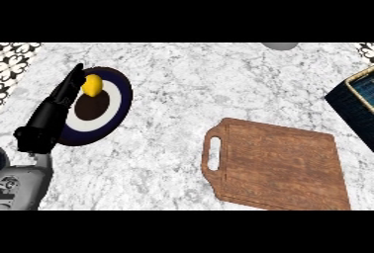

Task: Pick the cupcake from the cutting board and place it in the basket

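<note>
A brown wooden cutting board (281,165) with a handle slot lies at the lower right; its top is bare and no cupcake shows anywhere in the view. The dark blue basket (355,101) is cut off by the right edge. My left hand (55,111) lies at the left with straight fingers over the rim of a dark plate (116,106). The fingertips reach beside a yellow lemon (93,84) on that plate. My right hand does not show.
The plate has a white ring and a dark centre. A grey round object (281,45) peeks in at the top edge. Patterned tiles (15,62) border the marble counter (190,84) at the upper left.
</note>
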Motion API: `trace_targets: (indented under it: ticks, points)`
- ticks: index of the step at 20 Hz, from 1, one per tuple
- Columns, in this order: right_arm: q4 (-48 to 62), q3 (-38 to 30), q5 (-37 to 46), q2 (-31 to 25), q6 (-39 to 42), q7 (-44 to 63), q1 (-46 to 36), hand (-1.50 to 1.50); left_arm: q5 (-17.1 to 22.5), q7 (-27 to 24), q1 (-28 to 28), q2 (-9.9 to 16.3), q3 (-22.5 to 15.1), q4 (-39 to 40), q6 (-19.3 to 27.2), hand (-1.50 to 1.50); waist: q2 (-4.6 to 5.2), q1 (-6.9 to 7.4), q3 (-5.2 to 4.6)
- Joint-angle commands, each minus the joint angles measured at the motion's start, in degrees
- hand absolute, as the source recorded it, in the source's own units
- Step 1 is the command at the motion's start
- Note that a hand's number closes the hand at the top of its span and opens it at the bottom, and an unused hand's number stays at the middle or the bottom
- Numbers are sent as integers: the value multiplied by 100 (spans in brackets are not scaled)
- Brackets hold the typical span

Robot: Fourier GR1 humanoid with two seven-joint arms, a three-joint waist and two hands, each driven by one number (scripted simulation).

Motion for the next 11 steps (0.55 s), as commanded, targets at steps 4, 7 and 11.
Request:
trace_targets:
  ticks: [4, 7, 11]
  points:
    - [1533, -1032, -925, -173, 489, 864, -676, -150, 25, 27, -151, -45, 7, 71, -37, 0, 58, 63, 13]
    - [1915, -1213, -978, -197, -80, 1137, -718, -150, 22, 65, -217, -34, -5, -22, -57, 0, 92, 145, 24]
    - [2241, -1467, -1170, -656, 10, 1088, -600, -150, 30, -173, 77, -12, 9, -17, -111, 0, 108, 147, 38]
